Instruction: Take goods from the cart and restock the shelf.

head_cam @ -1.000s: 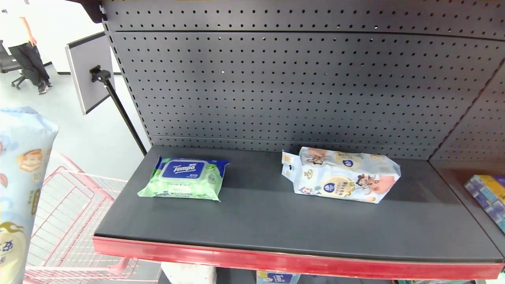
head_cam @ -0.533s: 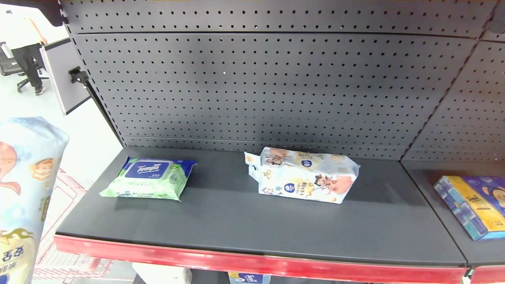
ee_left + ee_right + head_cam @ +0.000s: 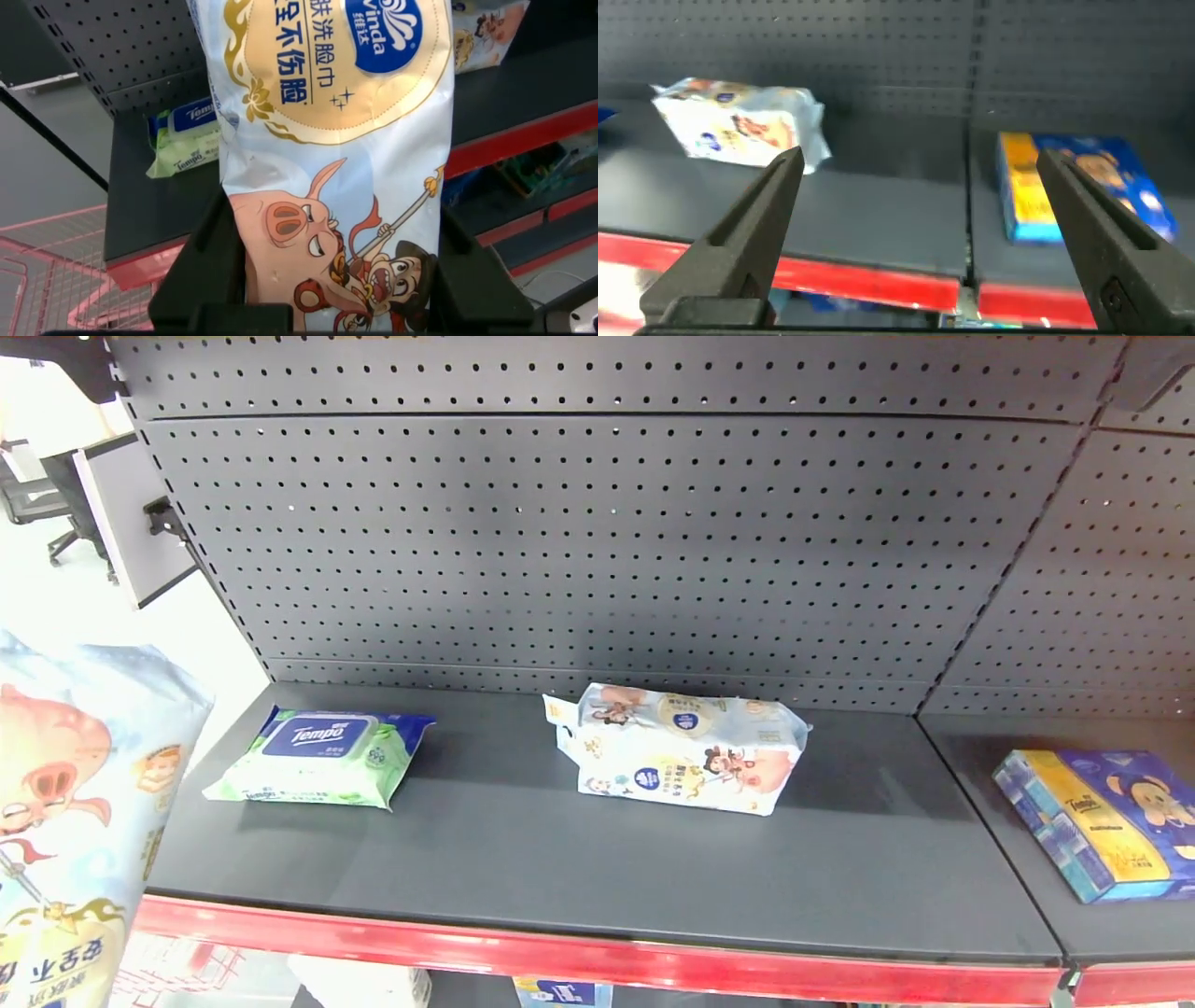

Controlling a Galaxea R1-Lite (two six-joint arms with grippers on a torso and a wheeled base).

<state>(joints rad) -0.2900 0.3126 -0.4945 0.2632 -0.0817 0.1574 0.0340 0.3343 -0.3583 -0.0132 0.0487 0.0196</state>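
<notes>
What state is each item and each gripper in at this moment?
left gripper: shut on the held cartoon pack.
held cartoon pack: upright, off the shelf, by its lower end.
right gripper: open, empty.
green wipes pack: lying flat on the shelf, label up.
second cartoon pack: lying on its side mid-shelf, free of both grippers.
blue-and-yellow pack: lying flat in the neighbouring bay.
</notes>
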